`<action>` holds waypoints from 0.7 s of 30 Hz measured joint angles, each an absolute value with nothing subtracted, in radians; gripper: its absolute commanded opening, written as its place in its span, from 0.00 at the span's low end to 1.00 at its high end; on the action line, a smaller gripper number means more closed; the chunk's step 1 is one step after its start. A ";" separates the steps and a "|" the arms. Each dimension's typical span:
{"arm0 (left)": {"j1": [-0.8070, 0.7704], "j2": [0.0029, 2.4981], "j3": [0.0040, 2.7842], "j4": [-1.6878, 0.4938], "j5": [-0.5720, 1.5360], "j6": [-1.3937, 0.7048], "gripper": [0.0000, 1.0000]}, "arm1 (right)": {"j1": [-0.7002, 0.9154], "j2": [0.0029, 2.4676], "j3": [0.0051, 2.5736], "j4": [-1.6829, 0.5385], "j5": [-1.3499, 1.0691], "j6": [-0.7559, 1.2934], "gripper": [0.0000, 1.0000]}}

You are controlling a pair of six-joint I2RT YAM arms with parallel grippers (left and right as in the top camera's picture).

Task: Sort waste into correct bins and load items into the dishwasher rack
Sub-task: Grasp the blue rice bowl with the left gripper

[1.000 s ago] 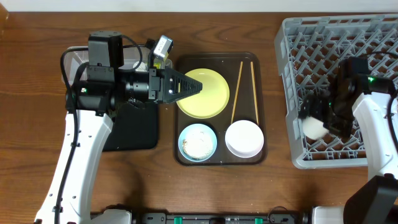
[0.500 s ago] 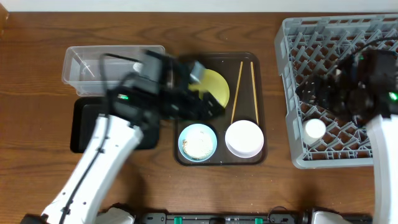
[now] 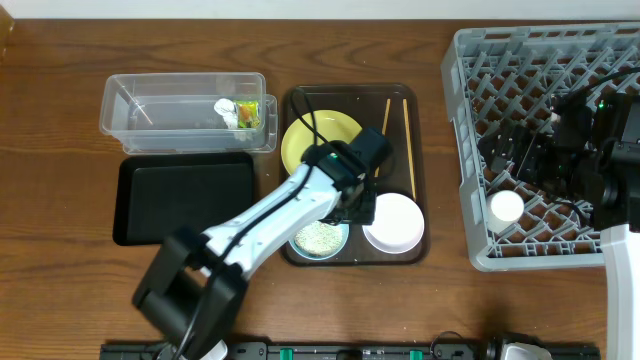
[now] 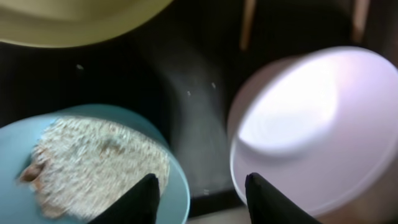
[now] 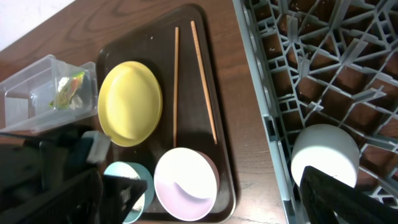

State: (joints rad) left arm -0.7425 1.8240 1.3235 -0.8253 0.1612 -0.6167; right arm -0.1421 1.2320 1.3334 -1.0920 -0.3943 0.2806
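Left wrist view: the left gripper (image 4: 202, 199) hangs with its jaws apart and empty. One finger is over the rim of the round light blue bowl (image 4: 15, 146), the other beside the round white bowl (image 4: 311, 124). Loose white rice-like scraps (image 4: 93, 162) cover most of the blue bowl's floor. Both bowls sit on the near end of the dark brown serving tray (image 3: 396, 150) at the middle of the bench, behind them the round yellow plate (image 3: 305, 140) and two thin wooden chopsticks (image 3: 407, 140).

The crumpled green-and-orange wrapper (image 3: 240, 112) lies in the clear plastic tub (image 3: 160, 105) toward the far left corner. The shallow black tray (image 3: 185, 195) in front of it holds nothing. The small white cup (image 3: 506, 207) rests in the grey lattice rack (image 3: 500, 60) at the right edge, under the right gripper (image 5: 202, 193), whose jaws are spread and empty.

The likely trouble is a one-sided pinch on the blue bowl's rim. Lifted that way, the bowl could tip and shed rice over the tray. The outer finger could also shove the white bowl, the gap between the two being narrow.
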 measured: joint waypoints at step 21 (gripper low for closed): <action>-0.743 1.925 1.325 -0.863 0.097 -0.692 0.06 | -0.142 1.232 1.333 -1.092 -0.395 0.281 0.99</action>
